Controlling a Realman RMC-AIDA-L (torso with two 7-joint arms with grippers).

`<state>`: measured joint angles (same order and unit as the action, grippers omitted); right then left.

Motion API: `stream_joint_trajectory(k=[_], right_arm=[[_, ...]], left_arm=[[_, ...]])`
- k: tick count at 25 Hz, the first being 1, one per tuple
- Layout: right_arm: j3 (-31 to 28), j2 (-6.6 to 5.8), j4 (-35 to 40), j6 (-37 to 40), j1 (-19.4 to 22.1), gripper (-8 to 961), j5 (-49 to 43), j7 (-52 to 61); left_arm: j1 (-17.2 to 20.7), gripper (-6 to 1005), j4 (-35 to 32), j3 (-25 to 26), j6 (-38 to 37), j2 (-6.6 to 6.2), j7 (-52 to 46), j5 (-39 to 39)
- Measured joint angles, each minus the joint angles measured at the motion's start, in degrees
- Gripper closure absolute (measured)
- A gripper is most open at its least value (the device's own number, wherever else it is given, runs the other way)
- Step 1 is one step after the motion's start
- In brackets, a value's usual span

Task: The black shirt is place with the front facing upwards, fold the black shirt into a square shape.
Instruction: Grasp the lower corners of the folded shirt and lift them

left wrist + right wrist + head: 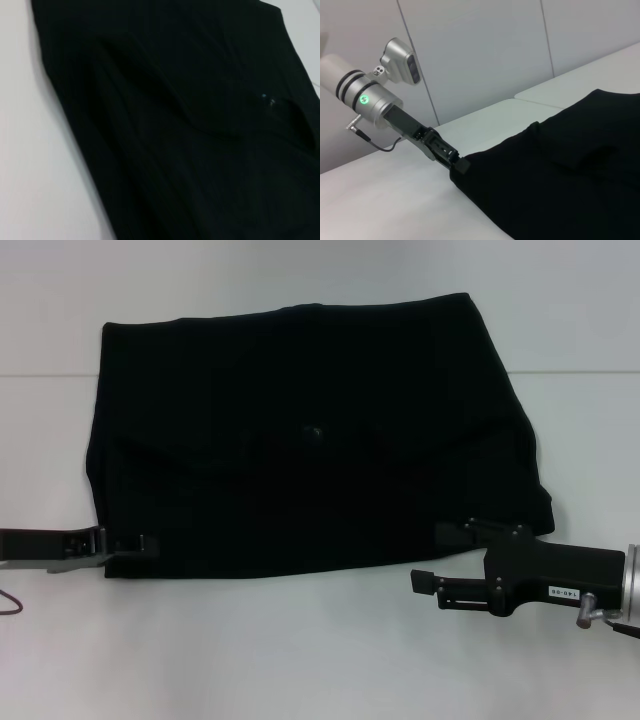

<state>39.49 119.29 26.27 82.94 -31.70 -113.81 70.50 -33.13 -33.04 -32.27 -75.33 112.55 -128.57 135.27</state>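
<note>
The black shirt (pixel 310 440) lies flat on the white surface (pixel 300 650), long axis across; left gripper (pixel 125 543) is closing on its near-left corner, right gripper (pixel 445 555) open beside its near-right corner.

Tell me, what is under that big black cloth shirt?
The black cloth shirt lies on a white table. The left gripper meets its near-left corner; the right gripper is open beside its near-right corner. Whatever lies between its folded layers, fingertips included, is covered.
</note>
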Motion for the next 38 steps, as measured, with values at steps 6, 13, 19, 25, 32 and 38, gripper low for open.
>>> stream_joint_trajectory(k=[6,13,19,25,32,38], right_arm=[[-0.08,-0.99,0.55,0.18,0.31,77,0.0,5.02],[-0.08,-5.63,7.26,0.28,0.37,77,-0.82,27.46],[0.51,-12.15,15.37,0.08,-4.06,86,-12.93,58.37],[0.09,-13.12,16.33,-3.31,-12.66,99,-32.08,74.79],[2.1,-9.99,9.4,-10.4,-18.14,106,-37.87,75.1],[4.01,-7.7,6.55,-14.37,-18.57,105,-37.77,74.98]], left_arm=[[0.14,600,0.0,0.23,-0.35,-0.2,0.09,-0.32],[0.04,765,0.0,-0.02,-0.97,-0.22,0.17,-0.22],[0.03,965,-0.23,0.2,-1.86,-0.36,0.2,-0.41],[-0.2,963,-0.21,-0.02,-1.98,-0.4,0.24,-0.41],[-0.33,964,-0.17,0.1,-2.78,-0.41,0.26,-0.39],[-0.22,964,-0.3,0.23,-3.02,-0.41,0.26,-0.45]])
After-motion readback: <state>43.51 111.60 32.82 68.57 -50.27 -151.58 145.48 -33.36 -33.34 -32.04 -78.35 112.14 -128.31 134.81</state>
